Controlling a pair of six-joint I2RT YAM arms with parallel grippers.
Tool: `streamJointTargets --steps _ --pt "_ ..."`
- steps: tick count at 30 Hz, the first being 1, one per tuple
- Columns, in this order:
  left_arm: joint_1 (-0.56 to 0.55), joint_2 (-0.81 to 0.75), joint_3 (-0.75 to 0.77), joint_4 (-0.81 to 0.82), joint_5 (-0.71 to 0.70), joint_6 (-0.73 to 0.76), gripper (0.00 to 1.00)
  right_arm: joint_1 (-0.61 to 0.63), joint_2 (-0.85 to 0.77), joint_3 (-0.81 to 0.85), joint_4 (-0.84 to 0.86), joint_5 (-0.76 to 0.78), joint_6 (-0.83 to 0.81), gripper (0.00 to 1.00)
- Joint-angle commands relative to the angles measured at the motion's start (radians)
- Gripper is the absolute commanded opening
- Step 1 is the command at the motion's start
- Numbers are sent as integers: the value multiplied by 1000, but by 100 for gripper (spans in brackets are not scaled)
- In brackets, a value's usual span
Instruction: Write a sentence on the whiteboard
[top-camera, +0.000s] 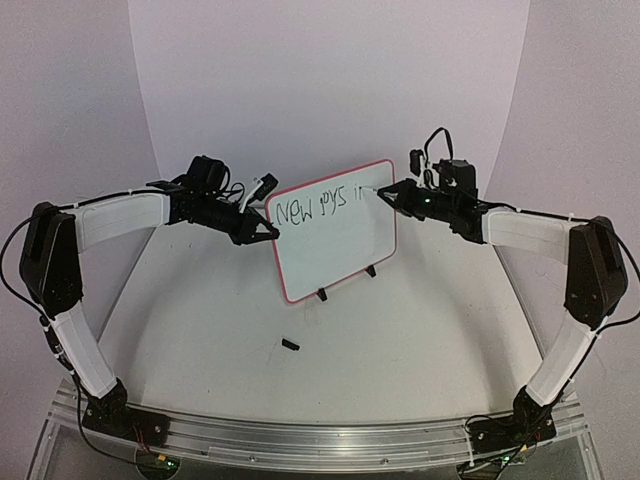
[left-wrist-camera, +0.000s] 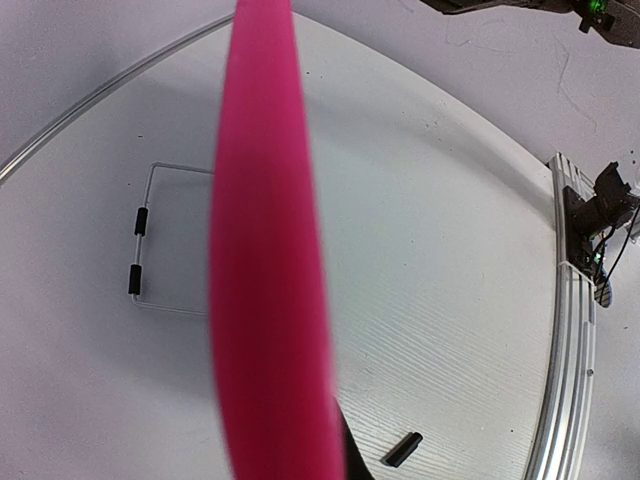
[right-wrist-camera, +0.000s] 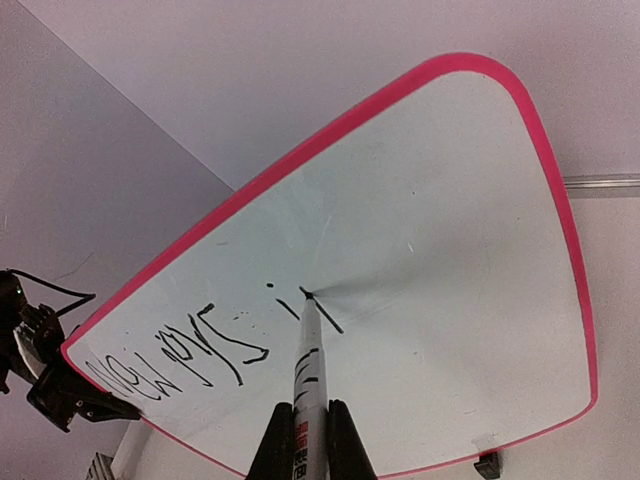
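Observation:
The whiteboard (top-camera: 340, 245) stands upright on black feet mid-table, its frame red-pink. My left gripper (top-camera: 268, 228) is shut on its left edge. In the left wrist view that edge is a blurred pink band (left-wrist-camera: 265, 250), with one dark finger (left-wrist-camera: 347, 455) showing beside it. My right gripper (right-wrist-camera: 304, 412) is shut on a black-and-white marker (right-wrist-camera: 310, 370). The marker tip touches the whiteboard (right-wrist-camera: 450, 220) at a fresh stroke. The sentence (right-wrist-camera: 190, 355) is one row of black letters along the top (top-camera: 325, 207).
A small black marker cap (top-camera: 291, 345) lies on the table in front of the board, seen also as the cap (left-wrist-camera: 403, 449). The board's wire stand with black feet (left-wrist-camera: 138, 250) rests on the table. An aluminium rail (top-camera: 320, 440) runs along the near edge.

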Motion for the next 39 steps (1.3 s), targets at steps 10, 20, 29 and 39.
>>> streamJointTargets --steps 10,20,29,39 --pt "-26 29 10 -116 22 21 0 -7 -8 44 32 65 -17 0" --pt "-26 28 10 -115 21 20 0 -17 -15 30 32 74 -17 0" --pt "-26 27 10 -116 21 20 0 -18 -11 12 32 62 -17 0" --pt "-26 26 10 -116 21 20 0 -18 -23 -59 32 69 -10 0"
